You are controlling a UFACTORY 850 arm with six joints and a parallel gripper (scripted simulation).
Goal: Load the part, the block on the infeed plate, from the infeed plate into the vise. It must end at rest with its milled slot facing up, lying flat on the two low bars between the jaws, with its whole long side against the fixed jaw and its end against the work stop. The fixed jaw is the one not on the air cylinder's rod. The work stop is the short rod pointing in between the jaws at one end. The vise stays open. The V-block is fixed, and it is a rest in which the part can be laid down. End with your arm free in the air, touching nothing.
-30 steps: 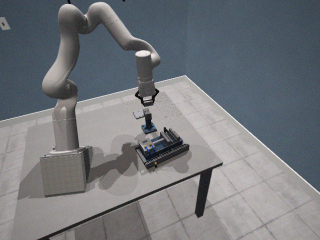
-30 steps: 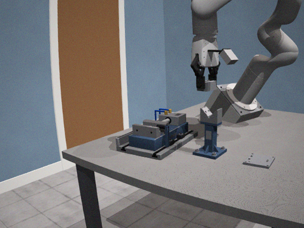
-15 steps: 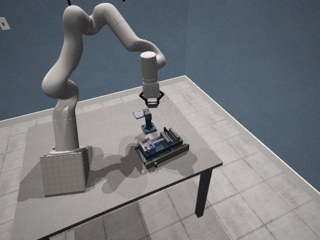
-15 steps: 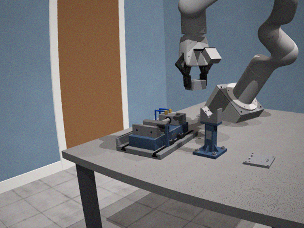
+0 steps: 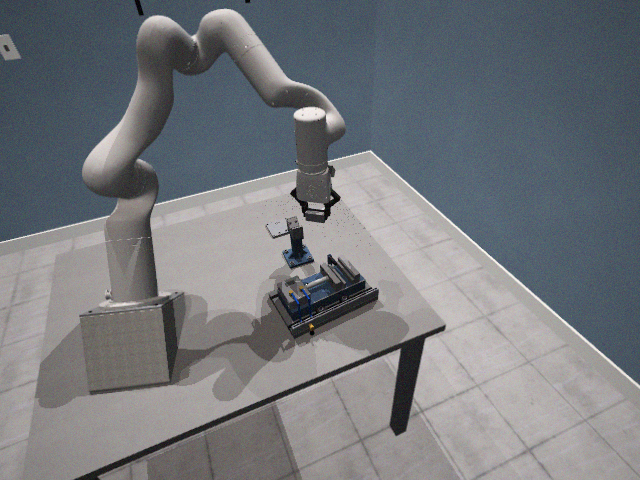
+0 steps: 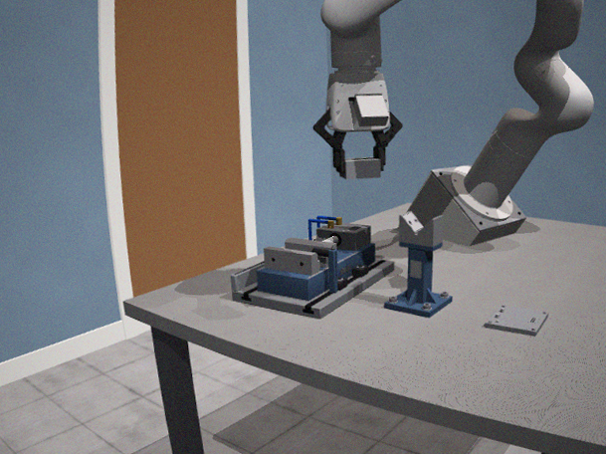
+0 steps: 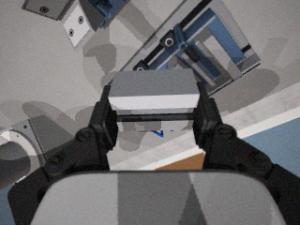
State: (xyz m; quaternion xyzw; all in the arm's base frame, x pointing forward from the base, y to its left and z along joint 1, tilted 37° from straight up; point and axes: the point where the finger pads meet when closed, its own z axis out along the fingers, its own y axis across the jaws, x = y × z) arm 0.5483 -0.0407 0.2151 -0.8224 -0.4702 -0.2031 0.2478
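Observation:
My gripper (image 6: 361,167) hangs high in the air, shut on the grey block, the part (image 6: 362,168). It also shows in the top view (image 5: 315,214) and in the wrist view (image 7: 154,91), held across its width between the black fingers. I cannot tell which way its slot faces. The vise (image 6: 312,263) sits on the table below and to the left, open, with blue body and grey jaws; it also shows in the top view (image 5: 323,291) and in the wrist view (image 7: 202,47). The infeed plate (image 6: 516,320) lies flat and bare at the right.
The V-block (image 6: 419,270) on its blue post stands between the vise and the infeed plate, below and right of the gripper. The arm's base pedestal (image 5: 129,338) stands at the table's back. The table edge runs close behind the vise.

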